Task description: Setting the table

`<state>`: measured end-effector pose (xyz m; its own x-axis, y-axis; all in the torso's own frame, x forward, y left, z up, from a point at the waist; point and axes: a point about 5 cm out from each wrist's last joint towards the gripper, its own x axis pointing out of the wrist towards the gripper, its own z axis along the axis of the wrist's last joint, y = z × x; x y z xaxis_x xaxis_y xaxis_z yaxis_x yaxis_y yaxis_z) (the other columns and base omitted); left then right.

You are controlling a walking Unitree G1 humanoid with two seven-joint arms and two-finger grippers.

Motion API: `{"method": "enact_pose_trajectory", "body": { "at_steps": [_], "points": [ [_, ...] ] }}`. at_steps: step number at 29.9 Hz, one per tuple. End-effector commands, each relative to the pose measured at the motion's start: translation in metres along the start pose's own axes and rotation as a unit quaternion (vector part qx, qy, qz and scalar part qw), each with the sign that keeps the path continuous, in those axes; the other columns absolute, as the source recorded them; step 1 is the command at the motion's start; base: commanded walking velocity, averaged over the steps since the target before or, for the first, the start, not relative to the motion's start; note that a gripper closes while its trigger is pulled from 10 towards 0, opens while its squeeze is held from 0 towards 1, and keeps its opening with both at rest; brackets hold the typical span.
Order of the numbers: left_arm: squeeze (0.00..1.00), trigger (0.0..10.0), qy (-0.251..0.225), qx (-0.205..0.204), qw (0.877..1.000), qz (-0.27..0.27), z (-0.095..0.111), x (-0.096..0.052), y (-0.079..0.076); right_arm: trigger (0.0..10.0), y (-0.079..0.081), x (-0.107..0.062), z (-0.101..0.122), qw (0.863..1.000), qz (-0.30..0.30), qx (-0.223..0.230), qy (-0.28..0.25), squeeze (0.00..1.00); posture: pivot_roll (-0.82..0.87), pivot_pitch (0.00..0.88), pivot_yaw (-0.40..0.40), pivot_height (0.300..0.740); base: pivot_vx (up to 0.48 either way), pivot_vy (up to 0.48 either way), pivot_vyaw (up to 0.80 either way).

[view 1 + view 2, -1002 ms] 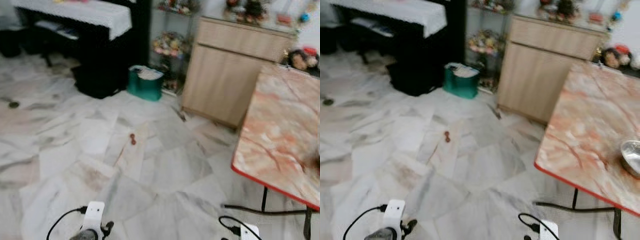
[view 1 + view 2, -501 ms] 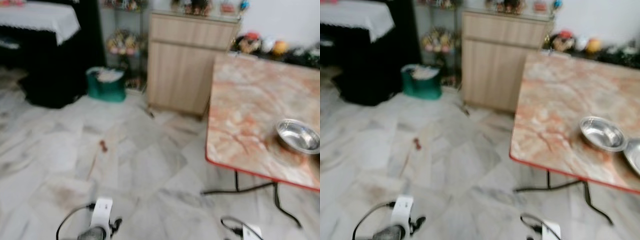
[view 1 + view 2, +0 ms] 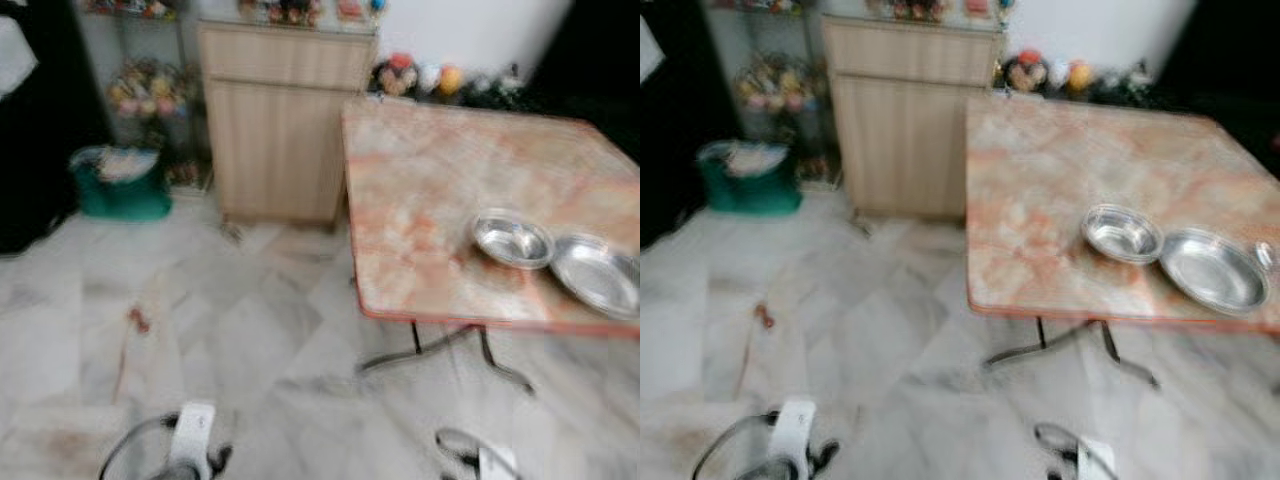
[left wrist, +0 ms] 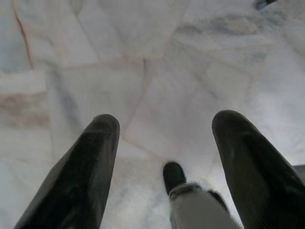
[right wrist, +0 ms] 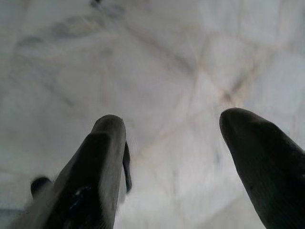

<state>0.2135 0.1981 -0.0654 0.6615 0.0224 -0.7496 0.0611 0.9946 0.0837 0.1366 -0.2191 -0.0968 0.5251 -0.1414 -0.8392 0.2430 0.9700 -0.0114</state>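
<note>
You're facing the marble table (image 3: pixel 1040 190), where a steel bowl (image 3: pixel 1122 233) and steel plate (image 3: pixel 1213 268) already sit touching near its front edge. Left gripper (image 4: pixel 164 157) and right gripper (image 5: pixel 171 162) hang spread and empty over the floor, so most of the setting looks undone.

A wooden cabinet (image 3: pixel 283 120) stands at upper centre, small figurines (image 3: pixel 290 9) blurred along its top. At its left a green basket (image 3: pixel 120 185) sits on the pale marble floor (image 3: pixel 250 340), below a shelf of flowers (image 3: pixel 145 90). A small red mark (image 3: pixel 137 320) lies lower left.
</note>
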Motion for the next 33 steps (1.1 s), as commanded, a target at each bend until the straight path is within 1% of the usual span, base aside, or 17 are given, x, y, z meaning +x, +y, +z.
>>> {"method": "enact_pose_trajectory", "body": {
  "at_steps": [1,5,9,16,19,20,22,29,33],
  "points": [
    [0.0,10.0,0.001,-0.005,1.0,-0.006,-0.003,-0.0001,-0.0065,10.0,-0.0022,0.0009,0.0068,1.0,-0.002,-0.004,-0.012,0.0,0.09,0.0,-0.055,0.74,0.0,0.0,0.0],
    [0.0,10.0,-0.011,-0.013,1.0,-0.002,0.0007,0.0002,-0.0056,10.0,-0.0021,0.001,0.0074,1.0,-0.002,-0.001,-0.014,0.0,0.09,0.0,-0.055,0.74,0.0,0.0,0.0],
    [0.0,10.0,-0.012,-0.014,1.0,-0.002,0.0013,0.0003,-0.0053,10.0,-0.0023,0.0008,0.0071,1.0,-0.003,0.0,-0.015,0.0,0.09,0.0,-0.056,0.74,0.0,0.0,0.0],
    [0.0,10.0,-0.011,-0.002,1.0,-0.006,0.0016,0.0003,-0.0056,10.0,-0.0023,0.0006,0.0061,1.0,-0.002,0.006,-0.016,0.0,0.09,0.0,-0.053,0.74,0.0,0.0,0.0],
    [0.0,10.0,-0.014,0.009,1.0,-0.004,0.0029,0.0005,-0.0052,10.0,-0.0024,0.0005,0.0058,1.0,-0.002,0.005,-0.016,0.0,0.09,0.0,-0.053,0.74,0.0,0.0,0.0],
    [0.0,10.0,-0.015,0.018,1.0,-0.004,0.0036,0.0005,-0.0046,10.0,-0.0023,0.0004,0.0056,1.0,-0.001,-0.001,-0.015,0.0,0.09,0.0,-0.053,0.74,0.0,0.0,0.0],
    [0.0,10.0,-0.015,0.021,1.0,-0.004,0.0037,0.0005,-0.0044,10.0,-0.0023,0.0004,0.0056,1.0,-0.001,-0.003,-0.015,0.0,0.09,0.0,-0.053,0.74,0.0,0.0,0.0],
    [0.0,10.0,-0.014,0.028,0.999,-0.007,0.0031,0.0003,-0.0037,10.0,-0.0018,0.0004,0.006,1.0,0.001,-0.008,-0.018,0.0,0.09,0.0,-0.045,0.74,0.0,-0.395,0.67],
    [0.0,10.0,-0.013,0.035,0.999,-0.011,0.0027,0.0002,-0.0045,10.0,-0.0017,0.0002,0.0051,1.0,0.001,-0.005,-0.017,0.0,0.09,0.0,-0.045,0.74,0.0,-0.395,0.0]
  ]
}}
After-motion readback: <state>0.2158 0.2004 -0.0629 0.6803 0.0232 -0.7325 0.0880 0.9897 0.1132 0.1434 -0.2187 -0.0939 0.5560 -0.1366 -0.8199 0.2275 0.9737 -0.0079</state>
